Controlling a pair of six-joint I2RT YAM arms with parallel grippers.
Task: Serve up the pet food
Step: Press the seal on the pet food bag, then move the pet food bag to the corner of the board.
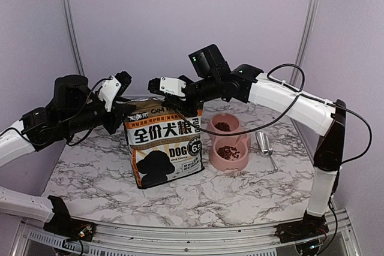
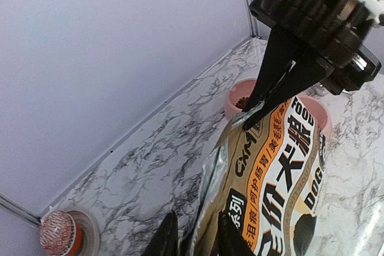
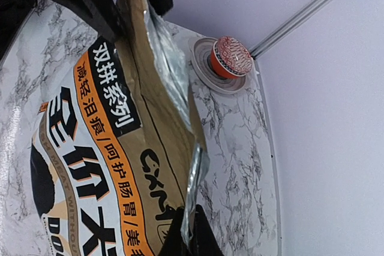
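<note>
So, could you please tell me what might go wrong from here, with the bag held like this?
1. Only the right hand pinches the rim of the bag. The fingers of the left hand stand apart around that rim, so the open bag may sag or tip and spill.
2. The bowls, already holding kibble, stand close beside the bag, so a swing of it could knock them.

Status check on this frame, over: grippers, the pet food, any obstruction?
Right gripper shut on bag top edge. Left gripper open around other corner. Kibble in both pink bowls. Scoop beside bowls, nothing blocking.
</note>
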